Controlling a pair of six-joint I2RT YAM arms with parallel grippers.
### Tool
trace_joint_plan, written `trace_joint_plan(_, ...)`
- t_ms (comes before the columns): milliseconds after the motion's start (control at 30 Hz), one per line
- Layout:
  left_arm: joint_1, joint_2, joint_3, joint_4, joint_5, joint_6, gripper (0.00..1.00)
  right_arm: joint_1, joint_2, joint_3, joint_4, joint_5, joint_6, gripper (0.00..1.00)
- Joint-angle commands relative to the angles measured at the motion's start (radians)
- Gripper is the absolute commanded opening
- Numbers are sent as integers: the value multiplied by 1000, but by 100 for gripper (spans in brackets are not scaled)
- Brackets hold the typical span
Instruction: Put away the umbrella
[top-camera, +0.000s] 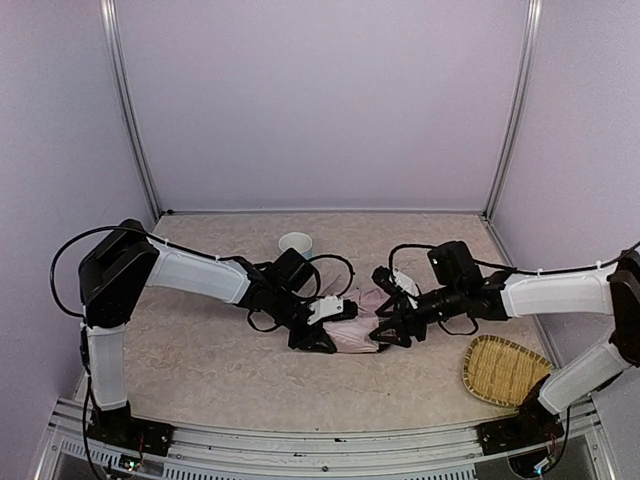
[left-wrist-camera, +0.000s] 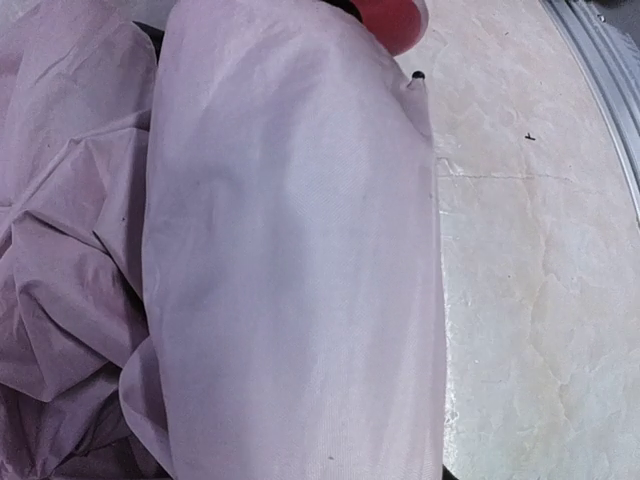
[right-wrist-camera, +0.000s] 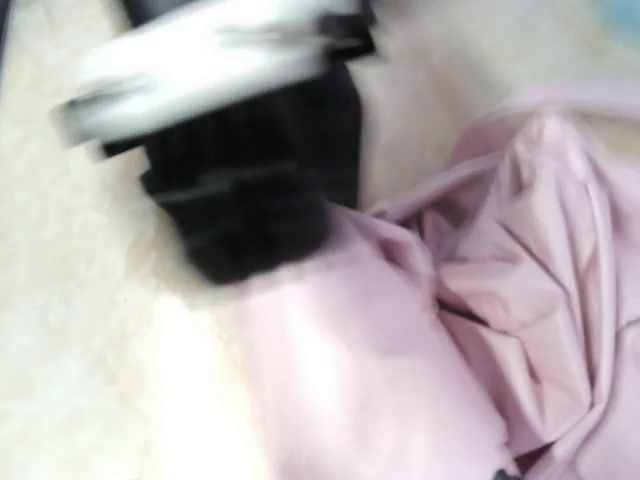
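Note:
The umbrella (top-camera: 356, 327) lies folded in the middle of the table as a bundle of pale pink fabric. My left gripper (top-camera: 318, 336) sits on its left end. In the left wrist view a roll of the pink fabric (left-wrist-camera: 300, 270) fills the space between the jaws and hides the fingers. My right gripper (top-camera: 392, 330) is at the umbrella's right end. The right wrist view is blurred. It shows crumpled pink fabric (right-wrist-camera: 420, 340) over the jaws and the black body of the left gripper (right-wrist-camera: 250, 190) beyond it. The shaft and most of the handle are hidden.
A white cup (top-camera: 295, 243) stands behind the umbrella, left of centre. A woven bamboo tray (top-camera: 503, 370) lies at the near right. The red rounded end of the umbrella's handle shows at the top edge of the left wrist view. Metal frame posts stand at the back corners.

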Motion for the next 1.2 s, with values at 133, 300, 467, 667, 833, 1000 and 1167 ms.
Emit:
trace_joint_plan(133,32,158,55,-364,190,-77,7,273,-157,-177,229,541,-314,78)
trace_joint_plan(300,32,184,87,-417,201,-43,8,324,2,-89,182,676,-439,85)
trace_joint_plan(467,34,206,112,-464,213,-7,8,346,152,-8,160,764,-515,88)
trace_joint_plan(667,37,220,123,-501,236,40,10,346,243,36,95,820,-519,62)
trace_joint_plan(833,56,177,113,-445,285,60,27,346,233,17,80,795,-496,30)
trace_joint_plan(1000,67,9,18,-159,173,-42,58,343,235,30,35,791,-441,13)
trace_joint_plan(1167,73,-224,-205,222,26,-101,74,302,194,60,-16,703,-361,1)
